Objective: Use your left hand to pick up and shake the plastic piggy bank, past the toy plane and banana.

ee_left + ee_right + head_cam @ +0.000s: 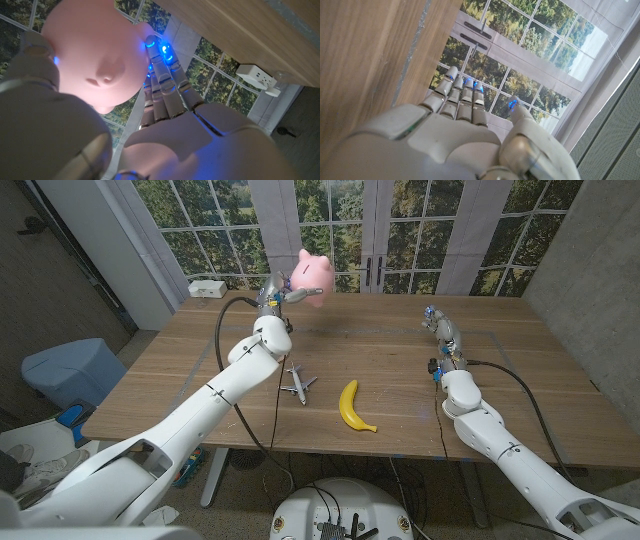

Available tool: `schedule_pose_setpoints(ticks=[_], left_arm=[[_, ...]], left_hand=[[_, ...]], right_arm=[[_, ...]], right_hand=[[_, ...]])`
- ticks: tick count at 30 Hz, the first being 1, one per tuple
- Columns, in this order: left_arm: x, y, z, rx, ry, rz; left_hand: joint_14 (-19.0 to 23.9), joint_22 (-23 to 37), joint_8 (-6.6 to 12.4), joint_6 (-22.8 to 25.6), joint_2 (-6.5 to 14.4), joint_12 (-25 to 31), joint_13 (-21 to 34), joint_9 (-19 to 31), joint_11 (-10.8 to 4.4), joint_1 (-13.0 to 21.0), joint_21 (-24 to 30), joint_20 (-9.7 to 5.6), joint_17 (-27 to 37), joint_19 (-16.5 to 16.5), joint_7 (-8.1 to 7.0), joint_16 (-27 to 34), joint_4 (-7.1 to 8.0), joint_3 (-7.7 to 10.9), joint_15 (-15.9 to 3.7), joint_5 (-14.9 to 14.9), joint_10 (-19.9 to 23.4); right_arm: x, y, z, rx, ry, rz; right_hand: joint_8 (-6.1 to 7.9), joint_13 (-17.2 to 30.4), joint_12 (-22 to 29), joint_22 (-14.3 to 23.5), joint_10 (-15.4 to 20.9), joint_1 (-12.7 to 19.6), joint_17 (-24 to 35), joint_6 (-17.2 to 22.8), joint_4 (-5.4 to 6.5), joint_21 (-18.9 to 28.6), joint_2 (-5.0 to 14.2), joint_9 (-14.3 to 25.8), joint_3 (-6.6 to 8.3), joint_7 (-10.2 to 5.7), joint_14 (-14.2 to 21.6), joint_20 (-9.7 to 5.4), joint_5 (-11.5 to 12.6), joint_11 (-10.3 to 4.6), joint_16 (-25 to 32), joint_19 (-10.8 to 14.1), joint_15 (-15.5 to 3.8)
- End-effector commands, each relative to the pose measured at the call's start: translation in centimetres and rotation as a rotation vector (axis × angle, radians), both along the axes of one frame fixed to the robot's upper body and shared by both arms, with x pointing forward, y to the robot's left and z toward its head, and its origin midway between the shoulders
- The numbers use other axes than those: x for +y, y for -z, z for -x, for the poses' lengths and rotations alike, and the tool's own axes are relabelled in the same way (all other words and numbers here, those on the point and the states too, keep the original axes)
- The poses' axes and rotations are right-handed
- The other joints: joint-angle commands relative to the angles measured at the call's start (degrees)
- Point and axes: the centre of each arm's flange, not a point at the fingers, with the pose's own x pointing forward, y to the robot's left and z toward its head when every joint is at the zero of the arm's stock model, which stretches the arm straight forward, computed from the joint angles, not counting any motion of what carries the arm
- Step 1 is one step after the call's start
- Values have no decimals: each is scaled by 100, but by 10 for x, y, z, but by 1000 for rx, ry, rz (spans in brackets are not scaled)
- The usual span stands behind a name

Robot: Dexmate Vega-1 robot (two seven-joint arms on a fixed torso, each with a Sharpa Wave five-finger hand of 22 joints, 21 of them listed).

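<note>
Pink plastic piggy bank (314, 276) is clamped in the left hand (276, 293), raised clear of the wooden table (400, 340) at 12 o'clock from the toy plane (297, 383); banana (353, 406) at the plane's 3 o'clock. Left wrist view adds fingers (162, 80) against the pig. Right hand (440, 328): fingers together, holding nothing. No writing legible. Windows behind.

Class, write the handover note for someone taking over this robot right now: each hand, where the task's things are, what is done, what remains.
Left hand: holds the pink piggy bank lifted above the far side of the table; its fingers lie against the bank.
Right hand: holds nothing, fingers partly curled, over the table on the right.
Toy plane and banana: lying on the table near the front, untouched.
Done: pickup. Left: shake the bank; whether shaking has begun cannot be told.
</note>
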Motion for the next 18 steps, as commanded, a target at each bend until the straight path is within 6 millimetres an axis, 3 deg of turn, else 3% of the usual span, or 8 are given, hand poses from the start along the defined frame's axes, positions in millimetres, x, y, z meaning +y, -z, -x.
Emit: schedule_pose_setpoints(ticks=[1, 18], left_arm=[[11, -10, -7, 90, 400, 2], [13, -18, -15, 166, 780, 35]], left_hand=[[385, -3, 14, 2354, 2699, 10, 21, 80, -1865, 2766, 25, -268, 7, -40, -1389, -9, 6, 47, -871, 51, 2043], [372, 0, 20, 2369, 2683, -8, 49, 100, -1868, 2769, 46, -279, 38, -81, -1389, -19, 0, 41, -873, 42, 2044]], right_arm=[[-2, 1, 5, -8, 3, -4], [-1, 0, 6, -12, 4, 0]], right_hand=[[-12, 7, -7, 19, 21, 42, 15, -7, 30, -30, -12, 19, 15, -1, 61, -8, 33, 16, -17, 28, 12], [-10, 7, -10, 19, 19, 41, 18, -3, 32, -49, -13, 18, 13, 1, 68, -8, 32, 17, -23, 34, 2]])
